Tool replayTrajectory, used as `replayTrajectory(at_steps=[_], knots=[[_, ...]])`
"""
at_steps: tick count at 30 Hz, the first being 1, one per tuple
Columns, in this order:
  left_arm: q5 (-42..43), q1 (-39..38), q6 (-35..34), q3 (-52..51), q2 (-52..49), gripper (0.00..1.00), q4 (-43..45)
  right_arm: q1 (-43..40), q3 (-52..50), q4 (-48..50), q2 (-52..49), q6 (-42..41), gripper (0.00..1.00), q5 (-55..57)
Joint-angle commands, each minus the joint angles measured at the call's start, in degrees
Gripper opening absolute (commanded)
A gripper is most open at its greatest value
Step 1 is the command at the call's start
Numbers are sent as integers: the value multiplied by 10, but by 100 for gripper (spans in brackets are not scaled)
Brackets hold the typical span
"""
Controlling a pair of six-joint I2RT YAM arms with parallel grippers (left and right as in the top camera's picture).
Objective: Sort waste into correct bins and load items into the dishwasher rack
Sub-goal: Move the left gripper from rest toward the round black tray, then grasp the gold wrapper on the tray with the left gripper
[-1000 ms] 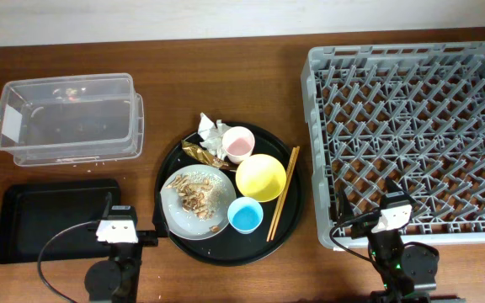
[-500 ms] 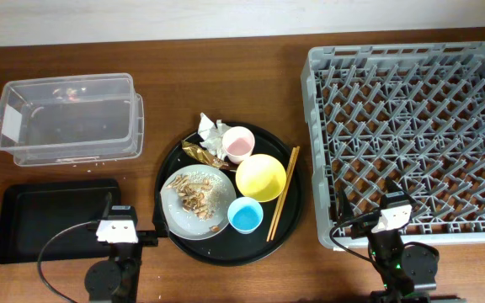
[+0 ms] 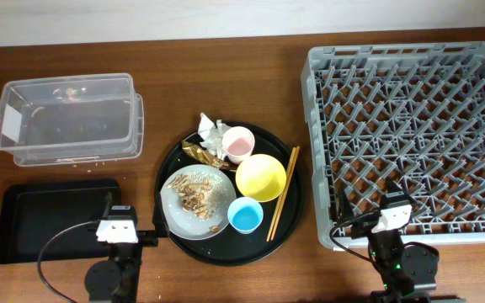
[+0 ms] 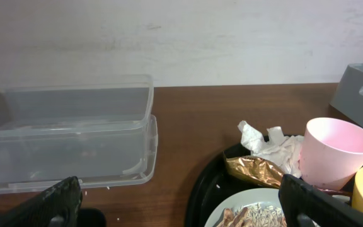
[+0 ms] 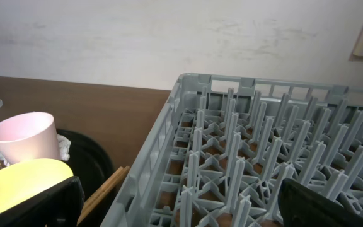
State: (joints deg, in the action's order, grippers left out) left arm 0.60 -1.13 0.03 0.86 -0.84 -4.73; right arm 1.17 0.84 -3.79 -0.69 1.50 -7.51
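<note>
At the middle of the desk [image 3: 251, 76], the tissue [image 3: 213, 130] looks light, soft and crushable; pinch its crumpled top. Left gripper [image 4: 178, 205] and right gripper [image 5: 178, 202], at the front edge, gape empty.

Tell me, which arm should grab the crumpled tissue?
Left, probably. The left gripper sits nearer the tissue, close to the clear tub and black tray; the right gripper is over by the rack.

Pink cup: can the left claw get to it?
Probably yes. The left claw is open, and the cup stands ahead of it with nothing over it, only tissue beside it.
</note>
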Motion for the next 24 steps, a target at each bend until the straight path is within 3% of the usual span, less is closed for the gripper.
replayTrajectory(at_steps=[1,11,13,14,16,20,24], knots=[[-4,-3,9,-3,4,99,-1,3,-5,0,4,0,99,3],[17,-3,-2,-3,4,99,15,3,-5,0,4,0,99,3],[210,-3,-64,-3,4,99,16,3,-5,0,4,0,99,3],[383,-3,-99,-3,4,99,21,3,-5,0,4,0,99,3],[498,-3,-99,-3,4,99,31,3,-5,0,4,0,99,3],[511,-3,-110,-3,4,99,128,3,-5,0,4,0,99,3],[511,-3,-206,-1,4,99,229,3,-5,0,4,0,99,3]])
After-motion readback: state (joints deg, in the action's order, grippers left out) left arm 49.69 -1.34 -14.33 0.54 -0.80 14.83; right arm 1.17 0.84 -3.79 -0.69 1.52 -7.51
